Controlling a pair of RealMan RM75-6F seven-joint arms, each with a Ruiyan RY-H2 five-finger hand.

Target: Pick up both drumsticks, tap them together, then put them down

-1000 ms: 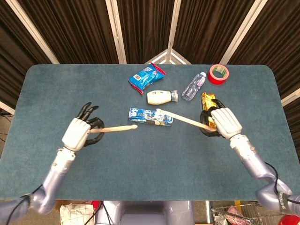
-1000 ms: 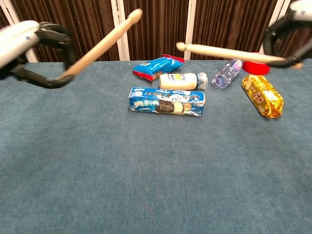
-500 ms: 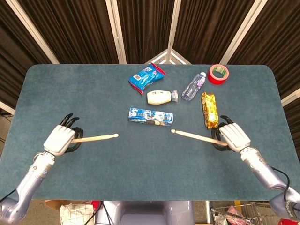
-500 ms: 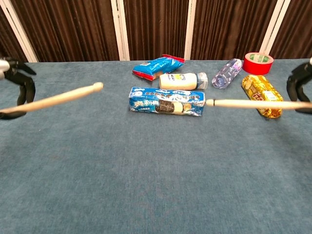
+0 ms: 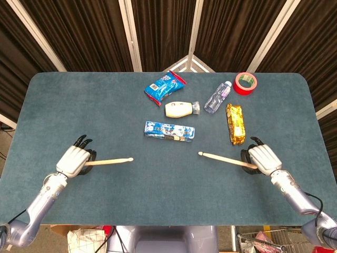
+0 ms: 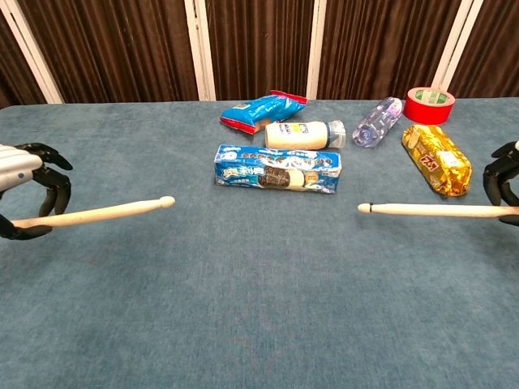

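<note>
In my chest view both hands are cut off at the frame edges, so I see only dark fingers, part of the white left hand and the sticks with their tips. I cannot tell whether either stick touches the blue surface (image 5: 174, 200) or floats just above it. My left hand (image 5: 72, 160) has its fingers curled around the butt of the left drumstick (image 5: 108, 161), whose tip points toward the cookie box (image 5: 169, 130) and lies below and to its left. My right hand (image 5: 261, 158) grasps the right drumstick (image 5: 224, 158) the same way, its tip below and right of that box. The two tips are well apart. The gold snack pack (image 5: 235, 123) lies right of the box, near my right hand.
</note>
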